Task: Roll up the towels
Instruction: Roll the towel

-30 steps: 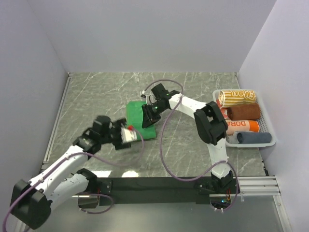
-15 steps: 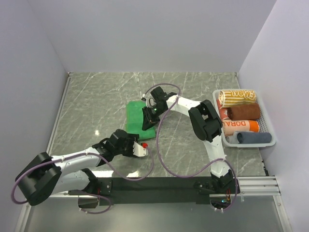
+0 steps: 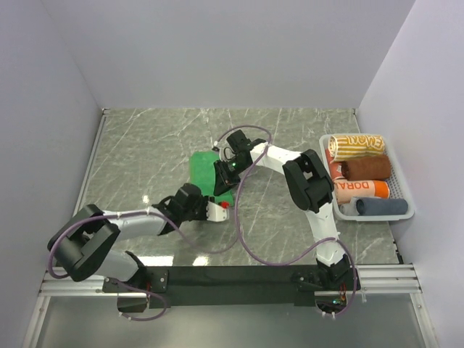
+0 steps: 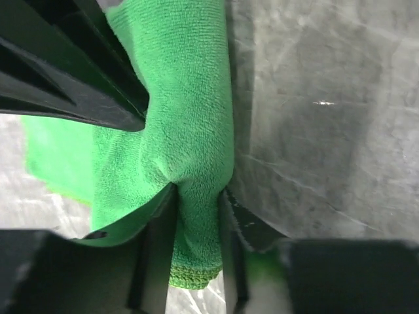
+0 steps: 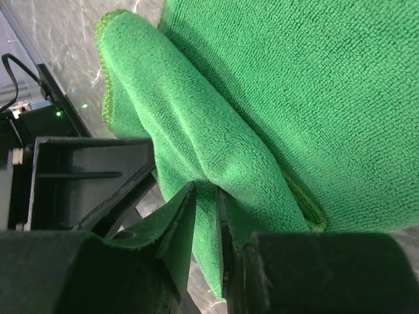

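Observation:
The green towel (image 3: 203, 168) lies partly folded on the marble table, mid-scene. My right gripper (image 3: 222, 178) is at its right edge, shut on a raised fold of the green towel (image 5: 262, 98); the right gripper (image 5: 206, 216) pinches that ridge thin. My left gripper (image 3: 220, 203) reaches to the towel's near right corner and is shut on a fold of the green towel (image 4: 190, 118); the left gripper (image 4: 196, 226) shows the hem hanging below its fingers. Both grippers sit close together on the same side.
A white basket (image 3: 410, 209) at the right wall holds rolled towels: yellow-striped (image 3: 355, 146), brown (image 3: 366, 168), orange-lettered (image 3: 362, 190), blue-grey (image 3: 382, 207). Grey walls enclose the table on the left, back and right. Purple cables loop from both arms over the near table.
The left arm came down at the towel's near right corner and its jaws closed on the green cloth. The right gripper stayed on the towel's right edge.

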{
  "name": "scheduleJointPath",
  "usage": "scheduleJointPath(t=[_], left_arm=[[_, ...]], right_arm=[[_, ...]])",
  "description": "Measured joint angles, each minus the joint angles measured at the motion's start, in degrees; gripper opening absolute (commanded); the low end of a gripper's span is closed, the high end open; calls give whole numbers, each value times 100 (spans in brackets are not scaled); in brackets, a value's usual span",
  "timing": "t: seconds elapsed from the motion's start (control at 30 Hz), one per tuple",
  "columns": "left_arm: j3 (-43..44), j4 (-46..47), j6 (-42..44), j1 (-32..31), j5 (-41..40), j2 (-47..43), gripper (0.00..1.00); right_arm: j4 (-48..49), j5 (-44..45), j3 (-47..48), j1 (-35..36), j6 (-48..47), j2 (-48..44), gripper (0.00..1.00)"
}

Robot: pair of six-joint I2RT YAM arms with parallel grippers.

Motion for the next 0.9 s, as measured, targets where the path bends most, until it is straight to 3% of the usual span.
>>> scheduleJointPath(t=[0.13, 0.3, 0.4, 0.5, 0.67, 0.77, 0.9], left_arm=[[866, -1318, -238, 542, 872, 232, 18], [1982, -2861, -297, 1141, 2011, 833, 13], [2656, -3707, -260, 1440, 2623, 1338, 11], [3265, -4448, -219, 1705, 3139, 1853, 10], [4441, -5796, -76, 2072, 3906, 2870, 10], [5123, -6596, -13, 2247, 4264, 3484, 9], [5904, -7541, 68, 2415, 4651, 4210, 9]], right_arm=[[76, -50, -72, -66, -24, -31, 39], [192, 0, -337, -214, -179, -393, 53], [111, 181, -380, -555, -417, -671, 69], [85, 437, -688, -1036, -780, -1191, 70], [269, 800, -1860, -1698, -1499, -2848, 70], [457, 920, -2581, -1593, -1937, -3884, 70], [817, 1270, -3106, -841, -2723, -4601, 69]])
